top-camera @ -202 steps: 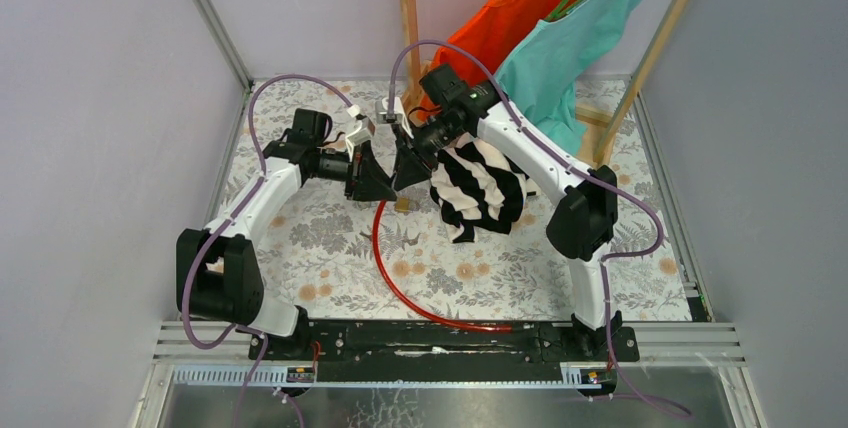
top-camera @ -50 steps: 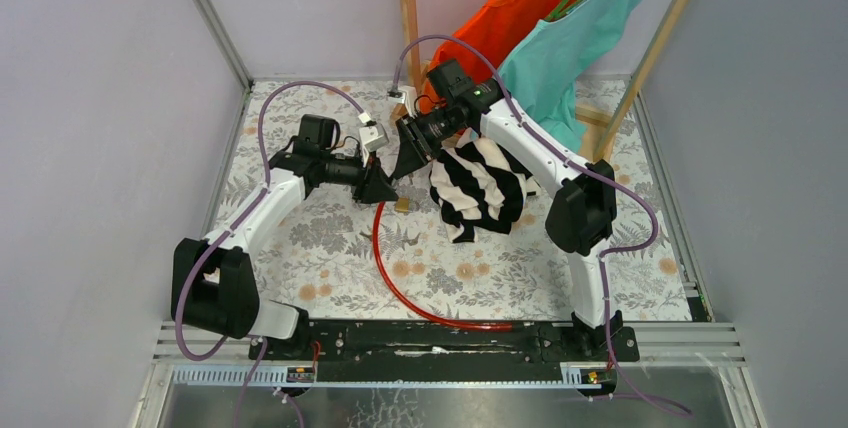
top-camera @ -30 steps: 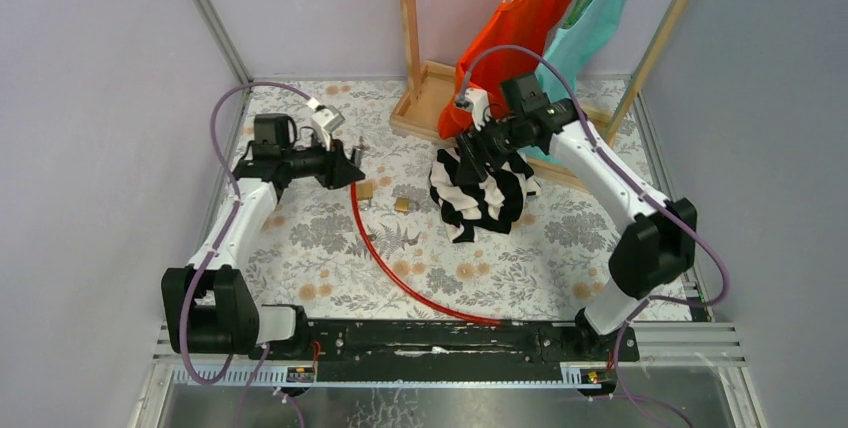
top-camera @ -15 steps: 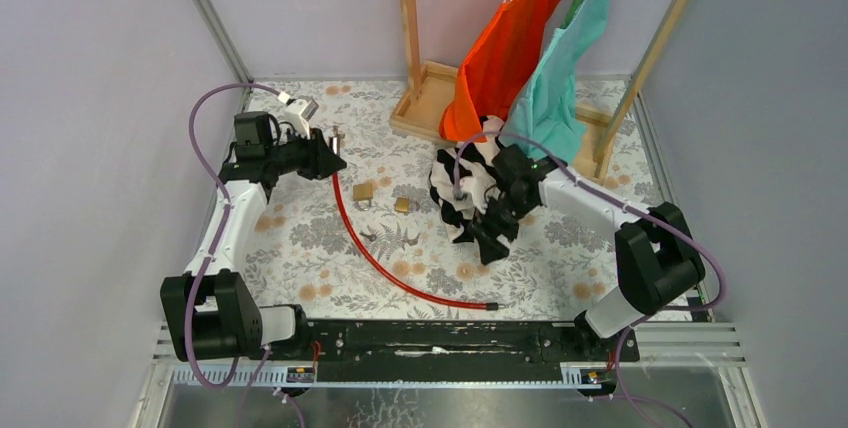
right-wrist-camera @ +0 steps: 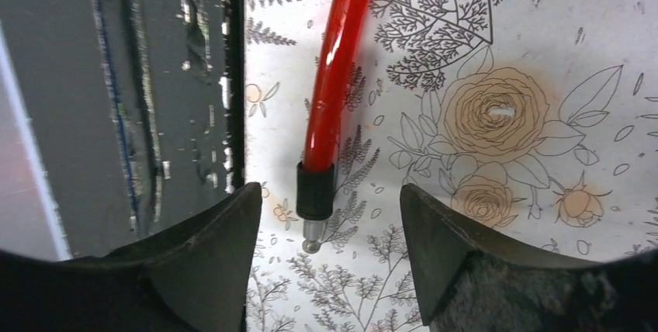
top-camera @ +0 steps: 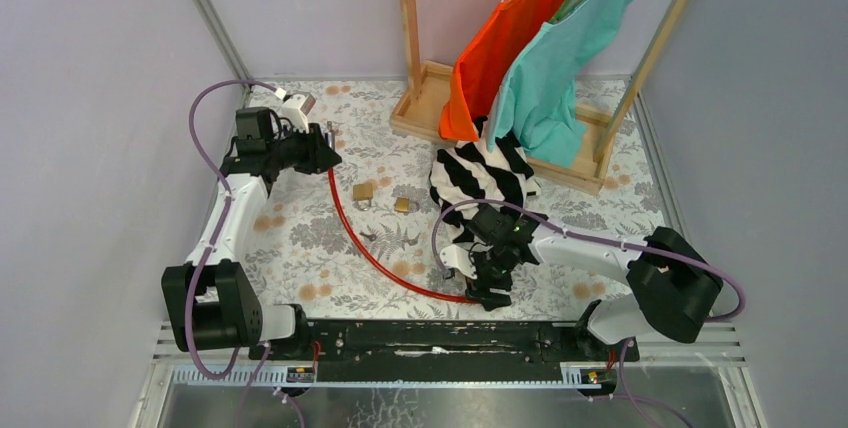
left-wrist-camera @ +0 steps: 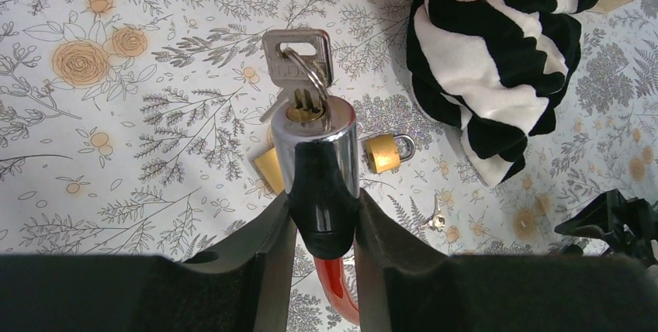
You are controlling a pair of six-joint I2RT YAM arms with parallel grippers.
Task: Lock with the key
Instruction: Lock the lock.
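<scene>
My left gripper is shut on the black-and-chrome lock head of a red cable, held above the mat at the back left. A silver key on a ring stands in the head's keyhole. A tiny grey key lies loose on the mat. The cable runs forward to its free end, a black collar with a metal pin, near the front rail. My right gripper hangs open over that end, one finger on each side, touching nothing.
Two brass padlocks lie mid-mat. A striped black-and-white cloth lies behind the right arm. A wooden rack holds an orange and a teal shirt. The black base rail runs just in front of the right gripper.
The right arm has swung from the striped cloth down to the near edge, over the cable's free end. The left gripper stays shut on the lock head.
</scene>
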